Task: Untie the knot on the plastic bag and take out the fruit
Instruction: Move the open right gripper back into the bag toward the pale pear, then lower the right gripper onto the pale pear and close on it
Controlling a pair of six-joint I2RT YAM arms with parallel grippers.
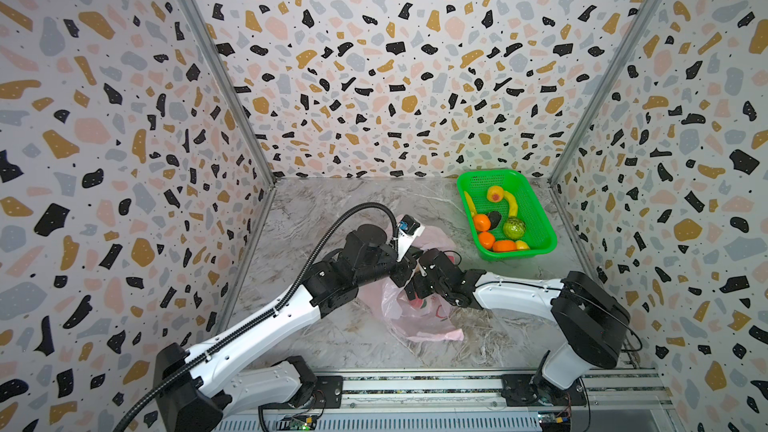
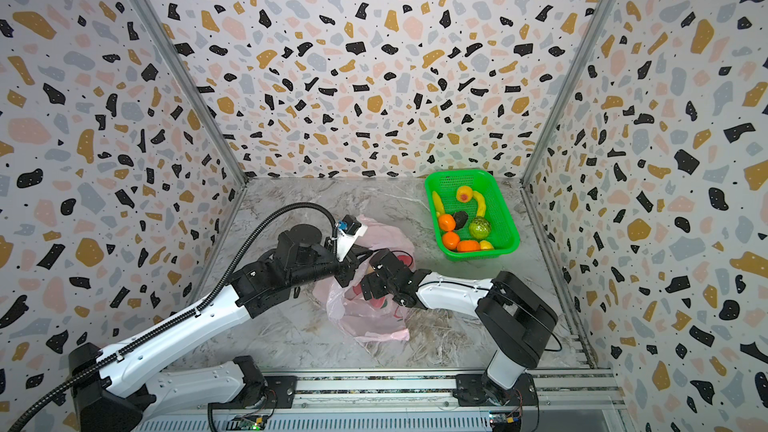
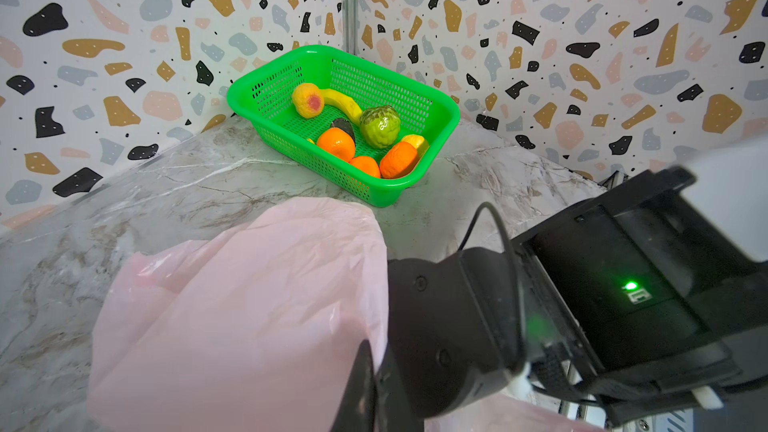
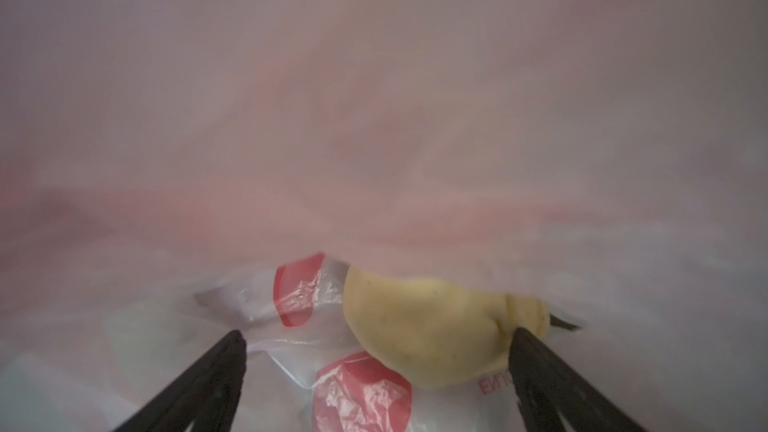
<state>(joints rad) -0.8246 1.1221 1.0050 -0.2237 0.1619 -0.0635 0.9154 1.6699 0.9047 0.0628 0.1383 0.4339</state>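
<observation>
Left gripper (image 3: 376, 371): closed, pinching a fold of the plastic bag (image 1: 419, 317) and holding the film up, as far as the left wrist view shows. The bag lies mid-table between the two arms. No knot is visible, so I judge it undone.

Right gripper (image 4: 378, 333): jaws wide apart and empty, reaching inside the bag. One pale fruit (image 4: 424, 334) lies straight ahead between the fingers. Its long axis runs across the gap, with the stem end beside one finger. The right arm is the nearer one.

Green basket (image 1: 536, 205), far right:
- three tangerines (image 1: 481, 222)
- one bumpy green fruit (image 1: 514, 227)
- one avocado (image 1: 494, 218)
- one peach (image 1: 495, 194)
- yellow pieces, count unsure
</observation>
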